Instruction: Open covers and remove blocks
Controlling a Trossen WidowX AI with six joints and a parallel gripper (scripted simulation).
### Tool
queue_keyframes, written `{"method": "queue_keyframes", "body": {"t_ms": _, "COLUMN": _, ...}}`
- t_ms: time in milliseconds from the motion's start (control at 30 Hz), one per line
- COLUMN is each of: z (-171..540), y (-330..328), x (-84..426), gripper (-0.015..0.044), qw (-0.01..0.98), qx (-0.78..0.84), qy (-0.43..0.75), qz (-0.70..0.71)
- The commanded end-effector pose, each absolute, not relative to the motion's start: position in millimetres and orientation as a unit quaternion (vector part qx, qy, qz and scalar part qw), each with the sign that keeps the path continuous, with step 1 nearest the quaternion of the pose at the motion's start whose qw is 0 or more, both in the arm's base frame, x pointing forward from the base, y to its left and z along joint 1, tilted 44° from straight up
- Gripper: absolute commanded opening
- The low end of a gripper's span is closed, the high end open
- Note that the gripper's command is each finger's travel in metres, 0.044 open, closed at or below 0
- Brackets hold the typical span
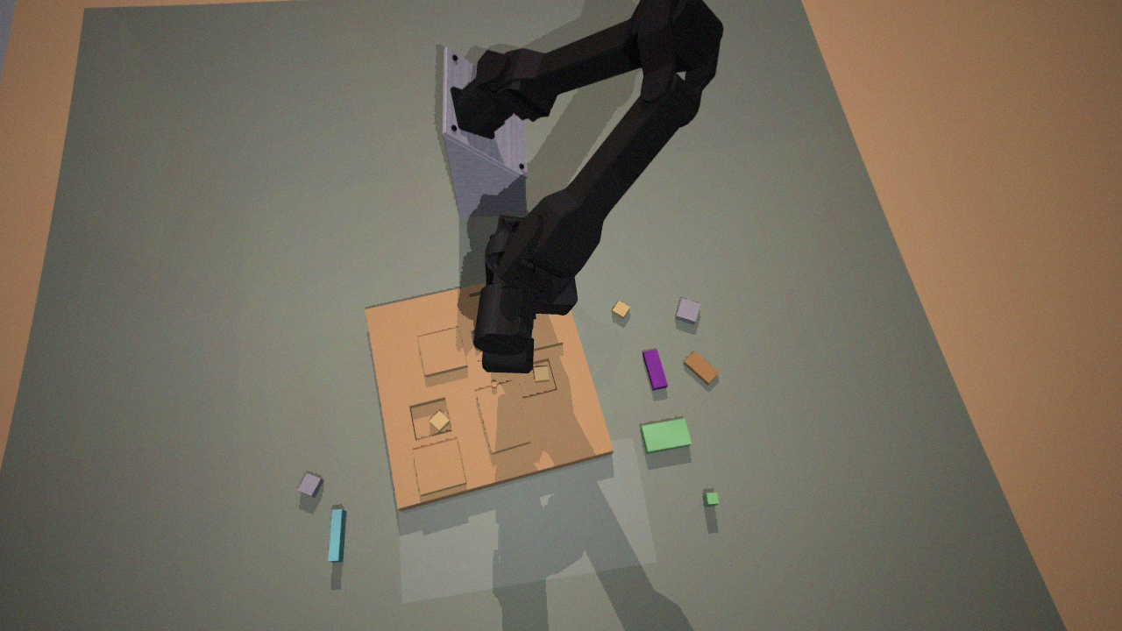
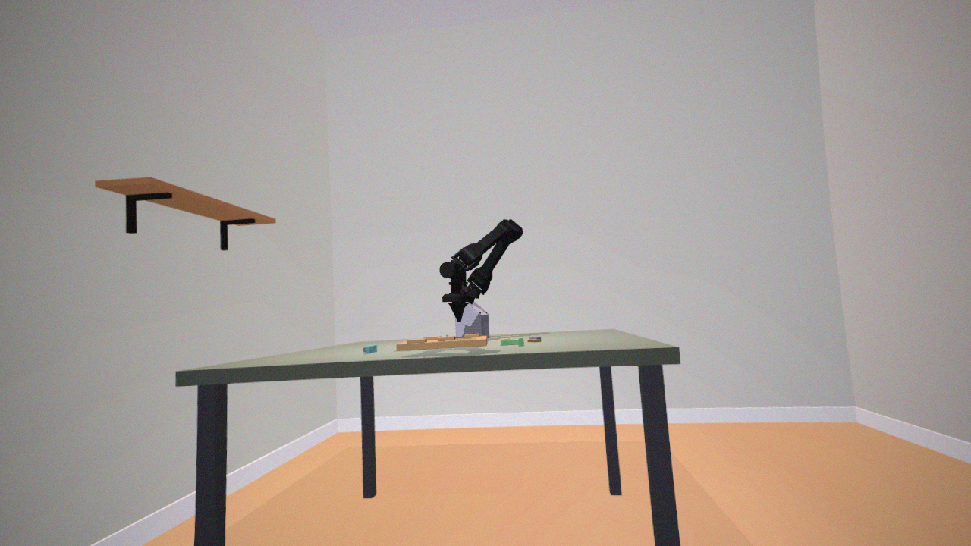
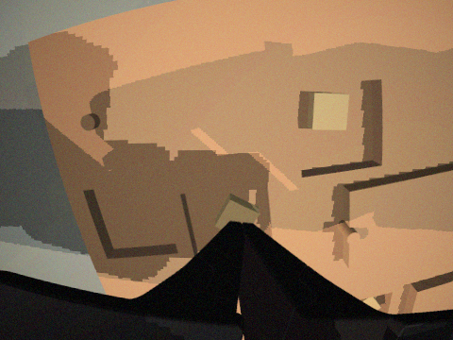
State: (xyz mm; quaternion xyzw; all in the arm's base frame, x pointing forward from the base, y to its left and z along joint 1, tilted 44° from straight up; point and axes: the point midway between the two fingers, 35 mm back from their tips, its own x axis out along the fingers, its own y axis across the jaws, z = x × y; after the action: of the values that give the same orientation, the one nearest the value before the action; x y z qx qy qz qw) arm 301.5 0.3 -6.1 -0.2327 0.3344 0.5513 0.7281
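Hand point(image 1: 507, 357) point(image 2: 459, 318) point(image 3: 241, 223) hovered closed, empty, over puzzle board point(image 1: 392, 352) point(image 2: 441, 344) point(image 3: 212, 28), probably for pushing; tan block point(image 1: 621, 308) sat beside it on desk point(image 1: 195, 235) point(image 2: 434, 366) point(image 3: 19, 85) (likely parked clear after extraction).

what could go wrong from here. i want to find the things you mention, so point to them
The black gripper point(image 2: 459, 318) point(image 3: 242, 224) is shut and holds nothing, its tips appearing right over a pale yellow block in the wrist view; lowering it like this might knock the block rather than grasp it.

The small round peg point(image 1: 493, 384) point(image 3: 347, 230) stands proud of the orange-tan puzzle board point(image 1: 392, 345) point(image 2: 441, 344) point(image 3: 212, 104), so a low sweep across might snag it.
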Motion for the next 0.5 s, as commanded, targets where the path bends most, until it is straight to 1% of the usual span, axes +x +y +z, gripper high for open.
{"method": "queue_keyframes", "body": {"t_ms": 0, "z": -19.5, "y": -15.7, "x": 302.8, "gripper": 0.0000, "qw": 0.597, "qx": -0.485, "qy": 0.092, "qz": 0.633}}
{"method": "queue_keyframes", "body": {"t_ms": 267, "z": -24.4, "y": -20.8, "x": 301.9, "gripper": 0.0000, "qw": 0.485, "qx": -0.597, "qy": -0.041, "qz": 0.637}}
{"method": "queue_keyframes", "body": {"t_ms": 467, "z": -24.9, "y": -21.2, "x": 301.8, "gripper": 0.0000, "qw": 0.473, "qx": -0.607, "qy": -0.055, "qz": 0.636}}
